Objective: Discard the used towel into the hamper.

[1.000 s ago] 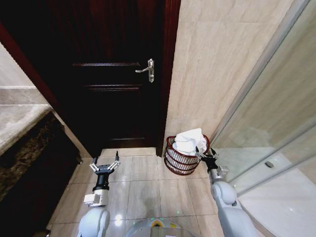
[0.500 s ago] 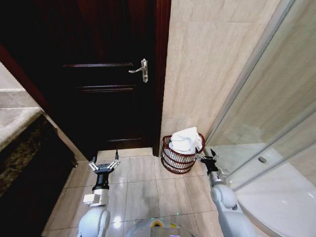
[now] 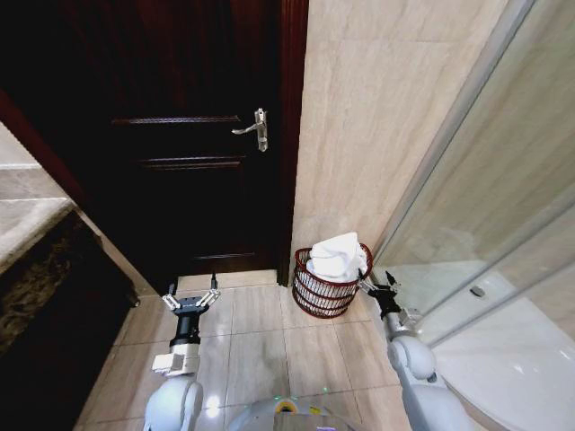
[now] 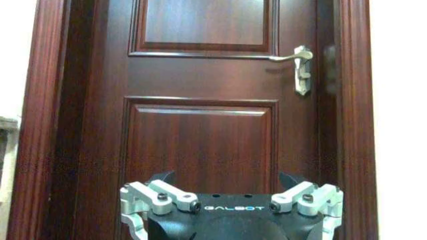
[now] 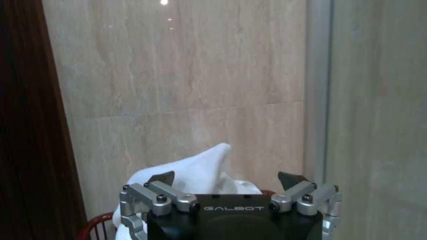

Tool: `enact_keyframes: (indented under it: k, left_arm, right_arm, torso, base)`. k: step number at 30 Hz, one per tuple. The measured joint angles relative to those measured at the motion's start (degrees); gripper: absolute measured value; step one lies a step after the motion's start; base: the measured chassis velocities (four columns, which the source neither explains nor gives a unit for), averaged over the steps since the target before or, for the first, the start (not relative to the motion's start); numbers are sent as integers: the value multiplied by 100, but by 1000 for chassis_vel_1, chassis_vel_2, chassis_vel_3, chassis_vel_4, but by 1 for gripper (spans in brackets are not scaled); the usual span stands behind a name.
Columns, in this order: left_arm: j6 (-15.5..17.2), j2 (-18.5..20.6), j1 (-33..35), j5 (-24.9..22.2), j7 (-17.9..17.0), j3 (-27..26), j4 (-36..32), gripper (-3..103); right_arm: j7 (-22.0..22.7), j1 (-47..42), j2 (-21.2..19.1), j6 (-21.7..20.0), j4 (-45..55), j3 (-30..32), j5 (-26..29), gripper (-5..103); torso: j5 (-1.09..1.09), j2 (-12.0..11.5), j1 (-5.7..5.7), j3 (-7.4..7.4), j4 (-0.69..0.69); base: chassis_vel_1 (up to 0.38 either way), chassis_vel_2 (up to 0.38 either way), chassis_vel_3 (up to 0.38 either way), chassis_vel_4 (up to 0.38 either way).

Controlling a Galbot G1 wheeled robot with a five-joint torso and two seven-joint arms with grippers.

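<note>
One white towel (image 3: 337, 255) heaped in hamper (image 3: 322, 294), by wall beside door (image 3: 180, 135) | right gripper (image 3: 382, 291) spread, empty, just beside hamper rim | left gripper (image 3: 190, 302) spread, empty, over floor tiles (image 3: 260, 350)

Hamper (image 5: 100, 226) largely behind right hand (image 5: 227, 179).

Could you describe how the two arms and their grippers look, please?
Both arms have smooth, rounded light-grey shells. Each wrist narrows to a black section. The left gripper and the right gripper have a black body marked GALBOT in white, silver metal finger links with dark bolts, and pointed black fingertips.
</note>
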Motion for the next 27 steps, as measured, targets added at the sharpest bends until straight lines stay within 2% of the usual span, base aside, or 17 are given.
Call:
enact_keyframes:
  k: [4, 6, 8, 13, 16, 20, 24, 27]
  left_arm:
    - [-1, -23, 2, 14, 0, -5, -15, 100]
    - [15, -30, 3, 25, -16, -21, -37, 100]
    - [96, -27, 20, 32, -57, -27, -85, 100]
    - [228, -20, 52, 74, -128, 0, -173, 100]
    - [306, -20, 94, 97, -160, 16, -197, 100]
    - [314, -44, 152, 103, -214, -27, -198, 100]
    - [314, -46, 181, 102, -239, -68, -197, 100]
    - [316, -47, 187, 101, -242, -78, -226, 100]
  right_arm:
    - [-31, 34, -34, -18, -6, -55, 45, 100]
    - [-42, 99, -80, -141, -10, -118, 136, 100]
    - [-53, 262, -200, -449, -32, -221, 353, 100]
    - [-114, 697, -374, -724, -293, -361, 436, 100]
    - [-282, 1187, -566, -1020, -706, -563, 491, 100]
    - [-442, 1748, -704, -1199, -1358, -782, 544, 100]
    - [-618, 1949, -826, -1361, -1618, -918, 625, 100]
    - [-724, 2192, -954, -1727, -1970, -1199, 984, 100]
  torso:
    - [0, 0, 3, 1, 0]
    - [0, -1, 4, 2, -2]
    - [1, 0, 4, 2, -1]
    - [1, 3, 0, 1, 1]
    - [0, 4, -1, 1, -1]
    - [2, 4, 0, 2, 1]
    - [2, 4, 1, 2, 0]
    - [1, 4, 1, 2, 0]
  base:
    - [-130, 167, 126, -142]
    - [-134, 82, 86, -94]
    - [-28, 27, 14, -19]
    - [0, 0, 0, 0]
    - [0, 0, 0, 0]
    - [0, 0, 0, 0]
    - [0, 0, 0, 0]
    - [0, 0, 0, 0]
